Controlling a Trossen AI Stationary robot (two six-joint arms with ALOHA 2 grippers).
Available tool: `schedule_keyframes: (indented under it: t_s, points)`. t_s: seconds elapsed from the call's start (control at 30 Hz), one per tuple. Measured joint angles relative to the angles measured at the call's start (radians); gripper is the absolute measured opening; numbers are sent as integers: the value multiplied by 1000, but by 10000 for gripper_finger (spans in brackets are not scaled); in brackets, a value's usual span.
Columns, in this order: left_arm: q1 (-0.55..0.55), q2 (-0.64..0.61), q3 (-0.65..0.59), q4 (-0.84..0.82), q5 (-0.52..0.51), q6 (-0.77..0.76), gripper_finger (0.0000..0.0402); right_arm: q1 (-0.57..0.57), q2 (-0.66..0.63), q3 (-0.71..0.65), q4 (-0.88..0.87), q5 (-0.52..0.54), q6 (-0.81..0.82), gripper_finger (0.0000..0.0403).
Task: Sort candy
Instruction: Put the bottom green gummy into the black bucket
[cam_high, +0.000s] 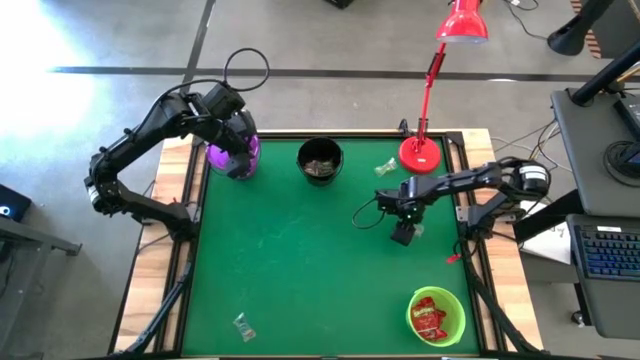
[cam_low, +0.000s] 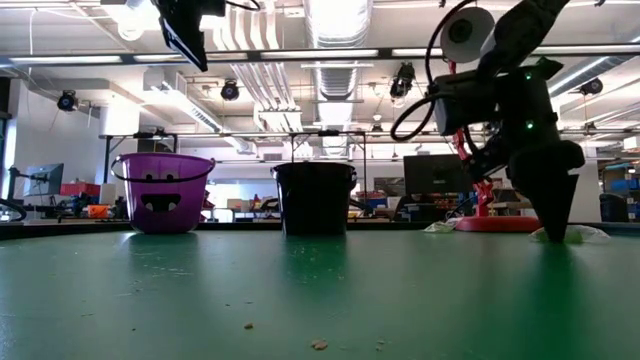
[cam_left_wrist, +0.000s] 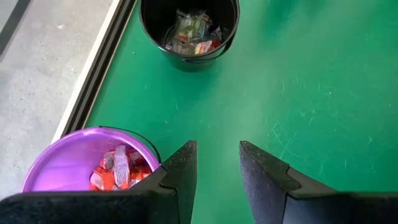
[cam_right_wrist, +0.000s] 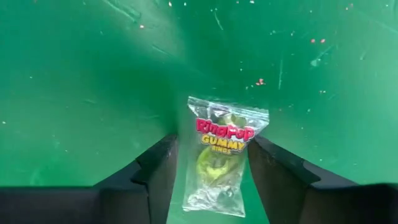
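Observation:
A clear packet of candy (cam_right_wrist: 219, 155) with a greenish sweet and red lettering lies flat on the green table. My right gripper (cam_right_wrist: 211, 142) points down over it, open, with one finger on each side of the packet and its tips low at the table (cam_low: 558, 232). In the high view the right gripper (cam_high: 403, 234) hides part of this packet. My left gripper (cam_left_wrist: 214, 152) is open and empty, hanging high over the purple bowl (cam_high: 233, 156) at the far left. Two more candies lie loose, one (cam_high: 385, 167) at the far right and one (cam_high: 243, 325) at the near left.
The purple bowl (cam_left_wrist: 62, 165) holds red and orange candies. The black bowl (cam_high: 320, 160) at the far middle holds mixed ones, and the green bowl (cam_high: 436, 315) at the near right holds red ones. A red lamp stands with its base (cam_high: 420, 152) on the far right corner.

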Motion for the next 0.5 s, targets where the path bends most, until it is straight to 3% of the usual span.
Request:
schedule_keyframes:
  t_s: [0.37, 0.5]
  points:
    - [0, 0, 0, -1, 0, 0, 102, -2, 66, 3, 0, -51, 9, 38]
    - [0, 0, 0, -1, 0, 0, 102, -2, 35, 22, -8, -58, 32, 14]
